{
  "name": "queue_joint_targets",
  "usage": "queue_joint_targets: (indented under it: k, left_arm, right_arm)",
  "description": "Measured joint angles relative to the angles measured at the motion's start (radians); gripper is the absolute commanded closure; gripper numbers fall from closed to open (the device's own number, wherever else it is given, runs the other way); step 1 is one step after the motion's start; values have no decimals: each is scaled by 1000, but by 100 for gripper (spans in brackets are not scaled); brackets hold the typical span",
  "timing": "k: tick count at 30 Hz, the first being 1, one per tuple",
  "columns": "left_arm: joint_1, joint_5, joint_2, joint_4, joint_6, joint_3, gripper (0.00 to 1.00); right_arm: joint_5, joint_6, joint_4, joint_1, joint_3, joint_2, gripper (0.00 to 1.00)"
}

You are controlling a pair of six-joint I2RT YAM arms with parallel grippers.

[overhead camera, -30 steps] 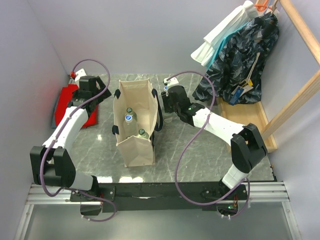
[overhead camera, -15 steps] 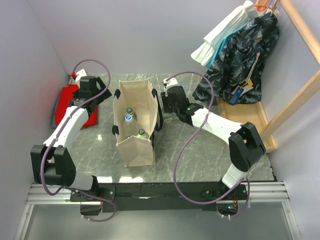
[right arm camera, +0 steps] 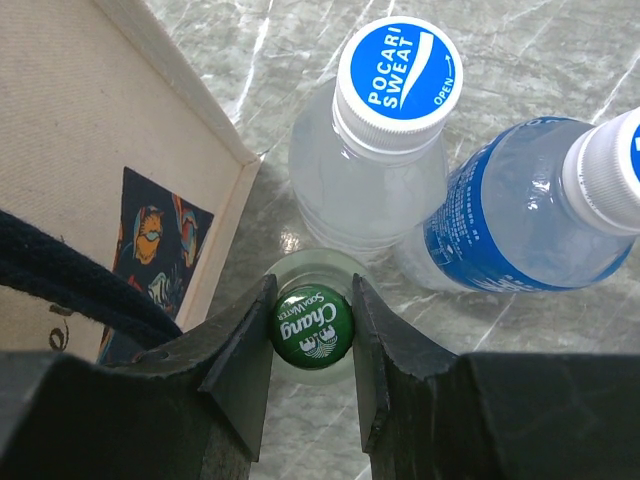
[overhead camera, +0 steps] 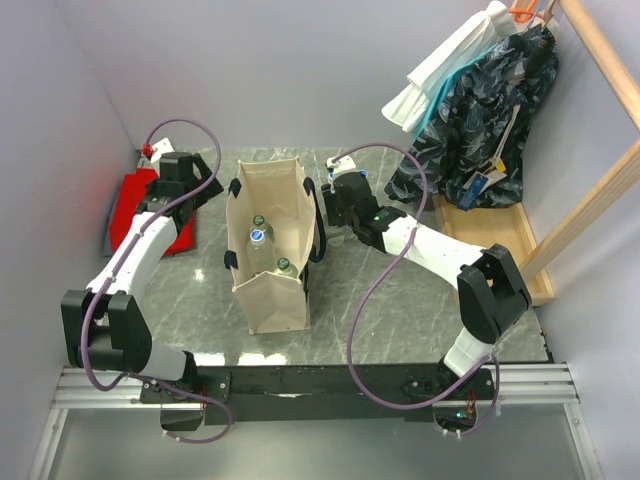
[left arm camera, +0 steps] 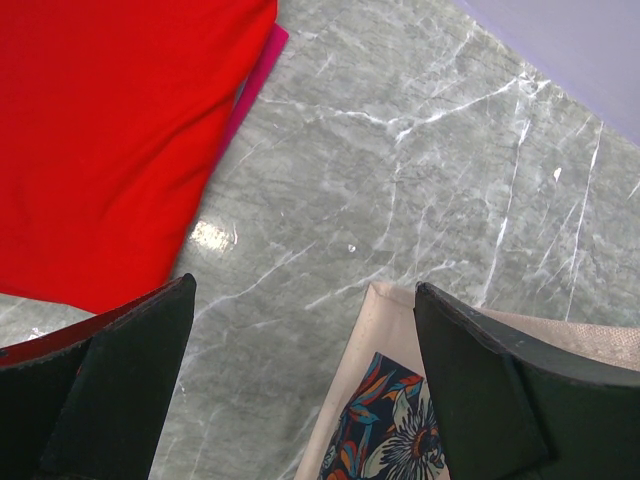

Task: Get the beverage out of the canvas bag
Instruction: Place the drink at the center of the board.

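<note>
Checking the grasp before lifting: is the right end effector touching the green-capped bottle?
Touching. The right wrist view shows the right end effector closed on the green-capped bottle, both fingers against its cap, no gap.

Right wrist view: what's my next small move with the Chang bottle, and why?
Probably open the right pincer: the Chang soda water bottle it grips looks to stand on the marble table, outside the canvas bag, beside Pocari Sweat bottles.
</note>
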State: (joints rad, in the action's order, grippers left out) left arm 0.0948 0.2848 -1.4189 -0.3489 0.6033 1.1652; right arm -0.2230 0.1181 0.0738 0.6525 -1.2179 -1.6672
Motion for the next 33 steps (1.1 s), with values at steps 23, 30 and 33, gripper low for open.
queue_joint_targets:
  k: [23,30,33]
  left_arm:
    - [0,-8,0,0,0,0,4]
    - [0,-9,0,0,2,0,4]
    - [0,-10,0,0,1,0,4]
  right_arm:
    - [-21,18,2,11,0,0,63]
    - [-23,19,3,11,0,0,55]
    - [-24,23,1,11,0,0,49]
